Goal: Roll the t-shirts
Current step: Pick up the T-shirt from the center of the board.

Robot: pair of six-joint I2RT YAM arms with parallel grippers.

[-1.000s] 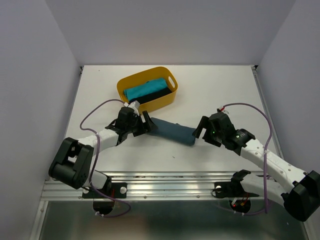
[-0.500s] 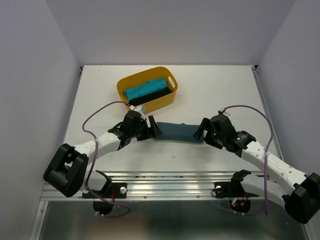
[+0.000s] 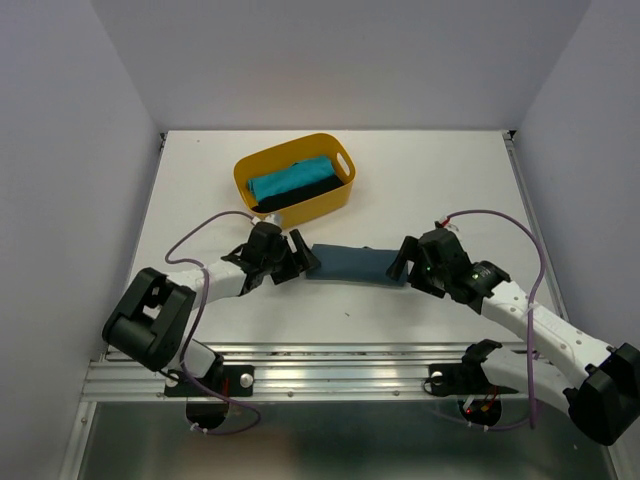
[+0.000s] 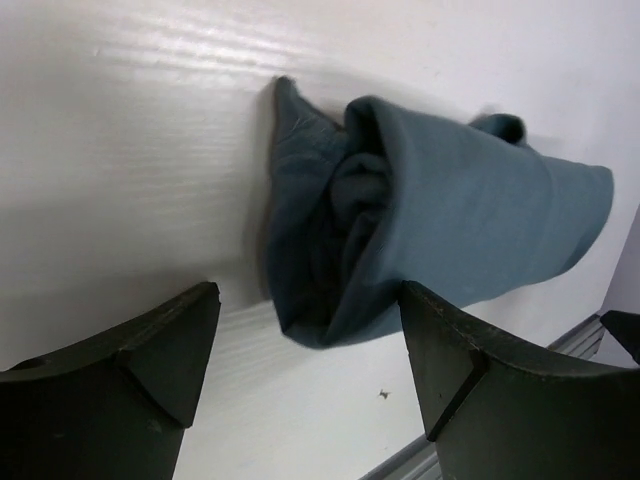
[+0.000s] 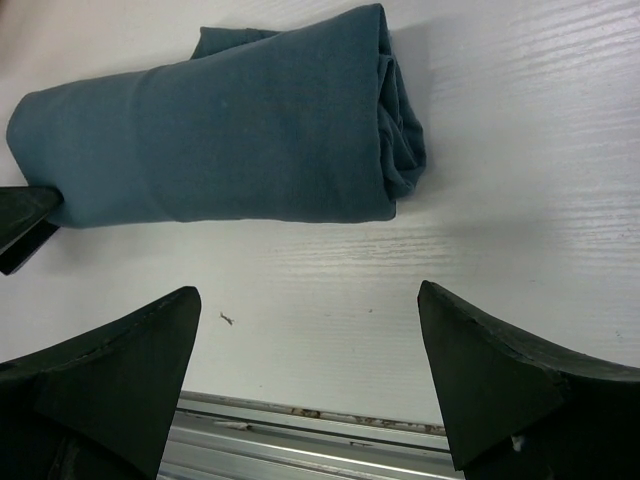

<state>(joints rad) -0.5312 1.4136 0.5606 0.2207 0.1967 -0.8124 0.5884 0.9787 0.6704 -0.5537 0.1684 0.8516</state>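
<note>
A slate-blue t-shirt [image 3: 352, 264] lies rolled into a tube on the white table, between my two grippers. My left gripper [image 3: 303, 260] stands open at the roll's left end [image 4: 330, 240], its fingers apart from the cloth. On the other side, my right gripper [image 3: 402, 262] is open at the right end [image 5: 400, 140], and nothing sits between its fingers [image 5: 120, 380]. Two more rolled t-shirts, one turquoise [image 3: 290, 180] and one black [image 3: 306, 193], rest side by side in the yellow tub [image 3: 243, 177].
The yellow tub stands behind the roll at the table's middle back. A metal rail [image 3: 340, 372] runs along the near edge of the table. White walls close in the left, right and back.
The roll has turned from slanted to nearly level across the table. My left gripper has come down slightly; the right gripper barely moved.
</note>
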